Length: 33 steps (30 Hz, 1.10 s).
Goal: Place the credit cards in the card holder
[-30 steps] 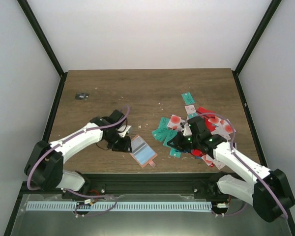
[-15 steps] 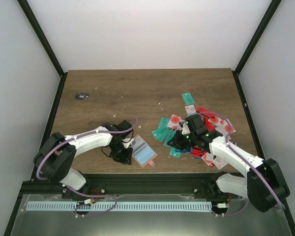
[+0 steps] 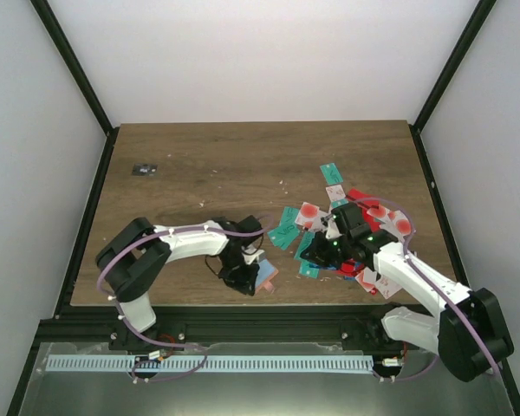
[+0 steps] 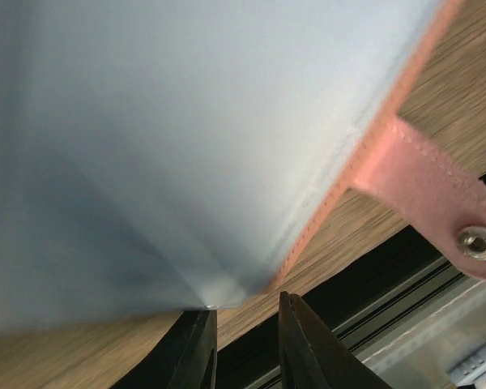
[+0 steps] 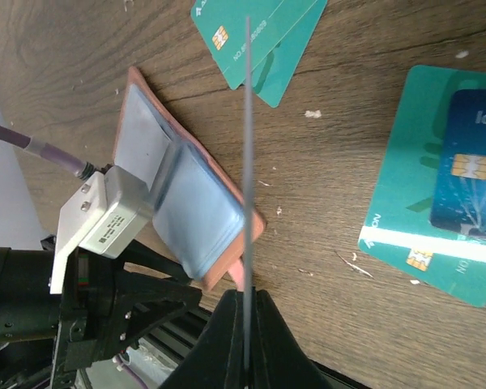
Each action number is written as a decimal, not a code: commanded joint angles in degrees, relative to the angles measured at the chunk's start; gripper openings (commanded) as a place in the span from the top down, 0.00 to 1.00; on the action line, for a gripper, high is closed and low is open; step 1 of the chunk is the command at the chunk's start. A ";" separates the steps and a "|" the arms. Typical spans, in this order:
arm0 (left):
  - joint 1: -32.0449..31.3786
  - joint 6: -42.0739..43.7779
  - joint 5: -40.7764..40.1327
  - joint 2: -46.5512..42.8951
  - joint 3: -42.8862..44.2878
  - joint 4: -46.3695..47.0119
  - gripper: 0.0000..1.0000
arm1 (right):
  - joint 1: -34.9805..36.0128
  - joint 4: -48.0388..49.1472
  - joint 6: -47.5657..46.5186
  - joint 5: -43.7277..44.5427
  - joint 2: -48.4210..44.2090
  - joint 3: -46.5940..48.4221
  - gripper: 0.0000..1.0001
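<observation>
The card holder (image 3: 268, 275) lies open near the table's front edge, salmon outside and blue-grey inside. It fills the left wrist view (image 4: 186, 121), where its tab (image 4: 428, 185) carries a snap. My left gripper (image 3: 243, 276) sits over its left side. The fingers (image 4: 306, 344) are slightly apart with only wood between them, one tip at the holder's corner. My right gripper (image 5: 247, 296) is shut on a credit card (image 5: 248, 146) seen edge-on, held upright just right of the holder (image 5: 158, 138). The other credit cards (image 3: 364, 227) lie in a pile on the right.
Teal cards (image 5: 259, 36) and a teal card with a blue one on it (image 5: 437, 194) lie flat near the holder. A small dark object (image 3: 144, 169) sits at the far left. The black front rail (image 3: 269, 316) runs just below the holder.
My left gripper has moved right and toward the front edge, and now covers the holder's left half. My right gripper has barely moved with its card.
</observation>
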 commanded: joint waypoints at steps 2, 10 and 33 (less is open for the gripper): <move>-1.98 -0.03 -2.14 7.62 7.04 4.55 0.77 | -1.61 -4.65 -2.18 3.13 -2.78 3.84 0.99; -2.40 -0.31 -2.69 16.95 23.27 3.37 0.77 | -3.09 -8.43 -3.90 4.87 -4.22 6.43 0.99; 13.28 -5.37 24.41 -19.43 2.48 31.47 0.56 | -3.62 11.69 -17.53 -27.97 2.15 8.99 0.99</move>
